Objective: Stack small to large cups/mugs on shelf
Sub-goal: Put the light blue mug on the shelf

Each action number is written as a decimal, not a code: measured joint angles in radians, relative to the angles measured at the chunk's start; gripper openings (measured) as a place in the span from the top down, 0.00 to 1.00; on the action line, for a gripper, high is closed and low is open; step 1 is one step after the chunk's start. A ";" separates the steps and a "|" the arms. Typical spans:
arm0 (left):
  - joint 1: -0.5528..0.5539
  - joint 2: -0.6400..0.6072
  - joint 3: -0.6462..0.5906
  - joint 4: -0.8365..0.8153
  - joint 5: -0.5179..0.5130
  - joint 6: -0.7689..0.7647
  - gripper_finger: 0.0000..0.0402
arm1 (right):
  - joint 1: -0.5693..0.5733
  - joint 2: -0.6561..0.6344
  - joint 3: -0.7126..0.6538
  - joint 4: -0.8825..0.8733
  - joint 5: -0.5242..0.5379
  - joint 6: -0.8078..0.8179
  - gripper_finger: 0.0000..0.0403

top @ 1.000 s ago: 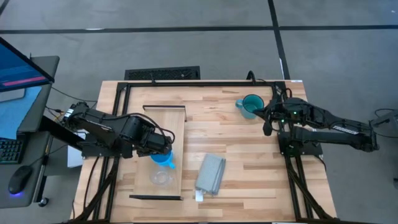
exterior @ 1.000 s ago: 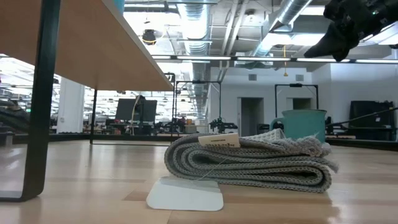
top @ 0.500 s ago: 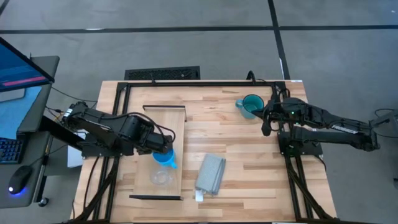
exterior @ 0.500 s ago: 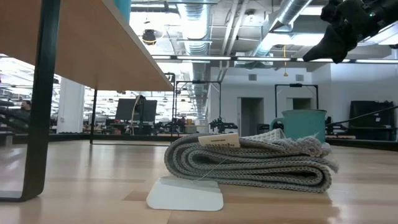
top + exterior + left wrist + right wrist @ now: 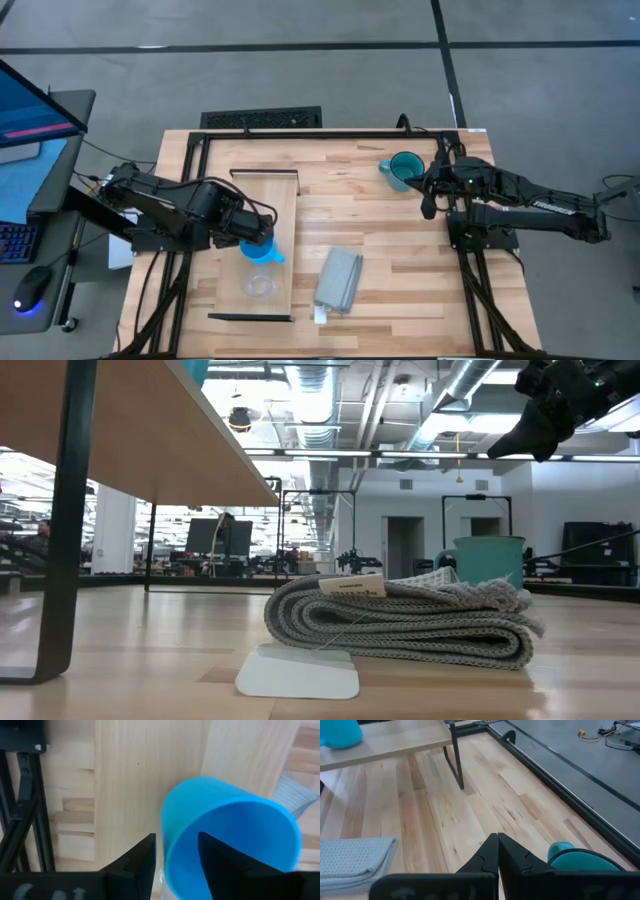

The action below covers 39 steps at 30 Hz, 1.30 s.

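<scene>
The slatted wooden desk (image 5: 400, 260) is seen from above, and on its left half the long rectangular light wood shelf (image 5: 285, 200) with dark short ends is raised on dark legs. A folded grey knitted cloth (image 5: 338, 279) is laid on the desk at about four o'clock of the shelf's middle, just beside the shelf's long edge. The larger teal handled mug (image 5: 404, 169) is stood upright on the desk near the two o'clock corner, well apart from the shelf. The medium bright blue handled mug (image 5: 260, 250) is found on the shelf, and the small clear transparent cup (image 5: 259, 285) is set just at six o'clock of it. The left pincer (image 5: 176, 851) is held open astride the blue mug's wall, one finger inside the rim and one outside. The right pincer (image 5: 497, 849) is kept closed on nothing, just at three o'clock of the teal mug.
</scene>
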 joint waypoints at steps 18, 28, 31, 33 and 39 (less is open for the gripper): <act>0.000 0.000 0.043 0.000 -0.004 0.018 0.66 | 0.000 0.000 0.000 0.000 0.000 0.001 0.94; 0.000 0.001 0.043 0.000 0.047 -0.001 0.66 | 0.000 0.000 -0.001 0.000 0.000 0.001 0.94; 0.000 0.001 0.043 0.000 0.092 -0.017 0.66 | 0.000 0.000 -0.001 0.000 0.000 0.001 0.94; 0.000 0.001 0.043 0.000 0.119 -0.027 0.66 | 0.000 0.000 -0.001 0.000 0.000 0.001 0.94; 0.000 0.001 0.043 0.000 0.136 -0.039 0.66 | 0.000 0.000 -0.001 0.000 0.000 0.001 0.94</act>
